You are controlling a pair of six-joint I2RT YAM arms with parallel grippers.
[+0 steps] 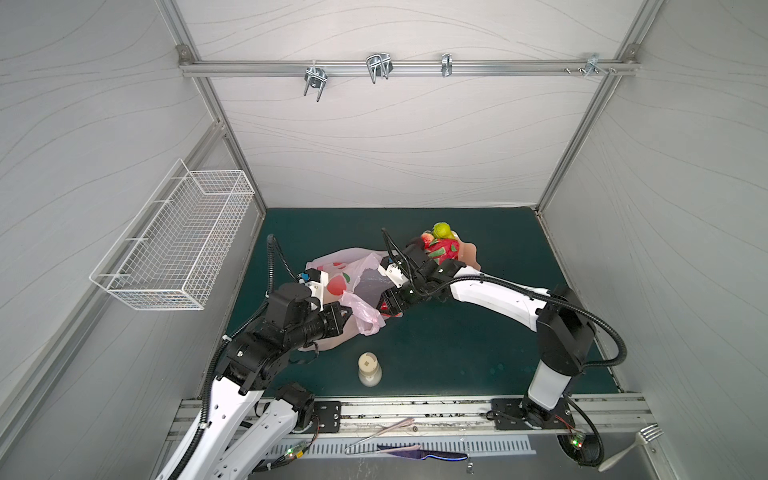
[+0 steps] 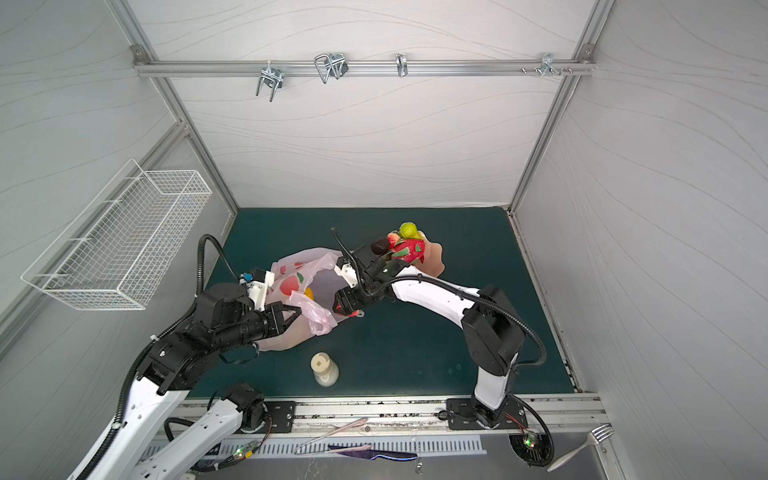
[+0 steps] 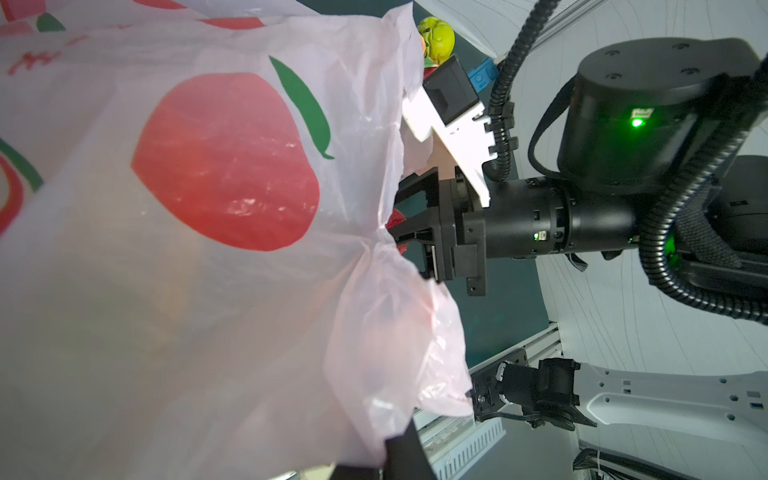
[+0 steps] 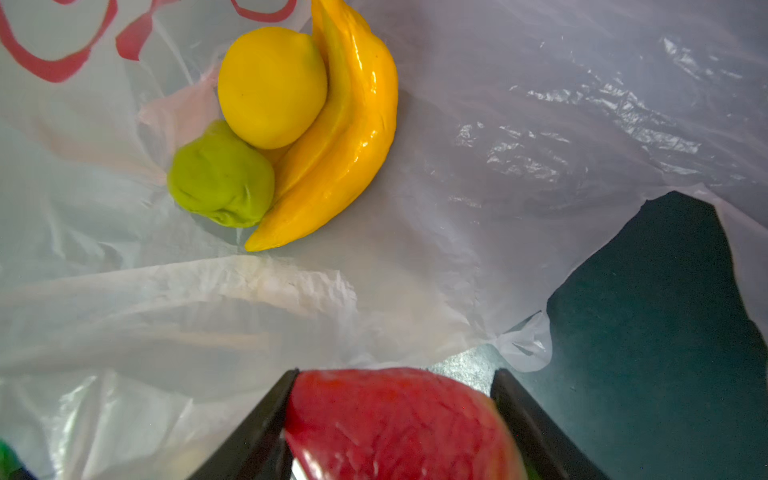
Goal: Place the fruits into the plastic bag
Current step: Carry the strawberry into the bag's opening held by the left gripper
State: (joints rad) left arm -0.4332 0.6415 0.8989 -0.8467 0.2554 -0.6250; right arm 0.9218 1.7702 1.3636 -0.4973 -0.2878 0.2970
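One risk is arising: the left gripper (image 1: 347, 316) is pinching, fully closed, the rim of the plastic bag (image 1: 353, 266), the right gripper (image 4: 397, 374) is clasping a watermelon slice (image 4: 395, 424) between part-open jaws at the bag's mouth, and slipping film could be closing that mouth, spilling the slice beside the bag.

— What's on the left wrist feed?
— Mostly the plastic bag (image 3: 208, 291) for me: pink film, a big red print with a green leaf. My left fingers (image 3: 405, 451) pinch its bunched edge right at the frame's border.
— And the other arm?
— I see the right gripper (image 3: 409, 208) at the bag's rim, with a red fruit (image 3: 397, 219) between its fingers. Past it sits a green pear (image 3: 436, 37), partly behind the film, and the dark green counter (image 3: 498, 316).
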